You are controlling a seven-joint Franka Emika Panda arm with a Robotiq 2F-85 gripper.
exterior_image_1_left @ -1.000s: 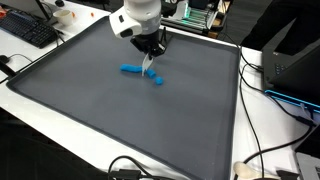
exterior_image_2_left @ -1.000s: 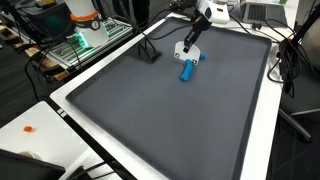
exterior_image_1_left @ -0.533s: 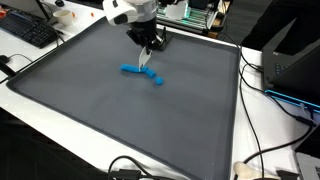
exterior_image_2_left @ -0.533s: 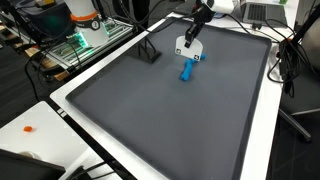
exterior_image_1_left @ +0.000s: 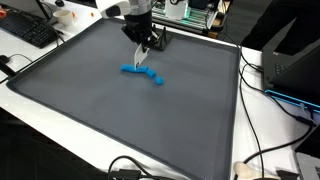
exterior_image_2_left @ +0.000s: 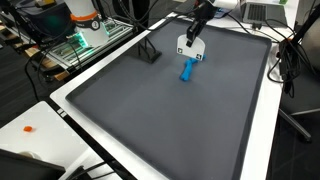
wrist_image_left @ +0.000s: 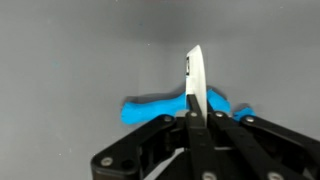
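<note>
My gripper (wrist_image_left: 197,118) is shut on a thin white flat piece (wrist_image_left: 195,70) that stands on edge between the fingers. In both exterior views the gripper (exterior_image_1_left: 145,45) (exterior_image_2_left: 193,32) hangs above the dark grey mat (exterior_image_1_left: 100,110) (exterior_image_2_left: 160,110), with the white piece (exterior_image_1_left: 140,60) (exterior_image_2_left: 185,46) held clear of the surface. A blue elongated object (exterior_image_1_left: 140,73) (exterior_image_2_left: 187,71) lies flat on the mat just below and beside the white piece. It also shows in the wrist view (wrist_image_left: 155,108), partly hidden behind the fingers.
A small black stand (exterior_image_2_left: 150,52) sits on the mat near the gripper. A keyboard (exterior_image_1_left: 30,30) lies beyond the mat's edge. Cables (exterior_image_1_left: 265,85) run along the white table. A small orange item (exterior_image_2_left: 28,128) lies off the mat.
The gripper has risen and drawn back from the blue object, carrying the white piece up with it. The blue object has stayed put.
</note>
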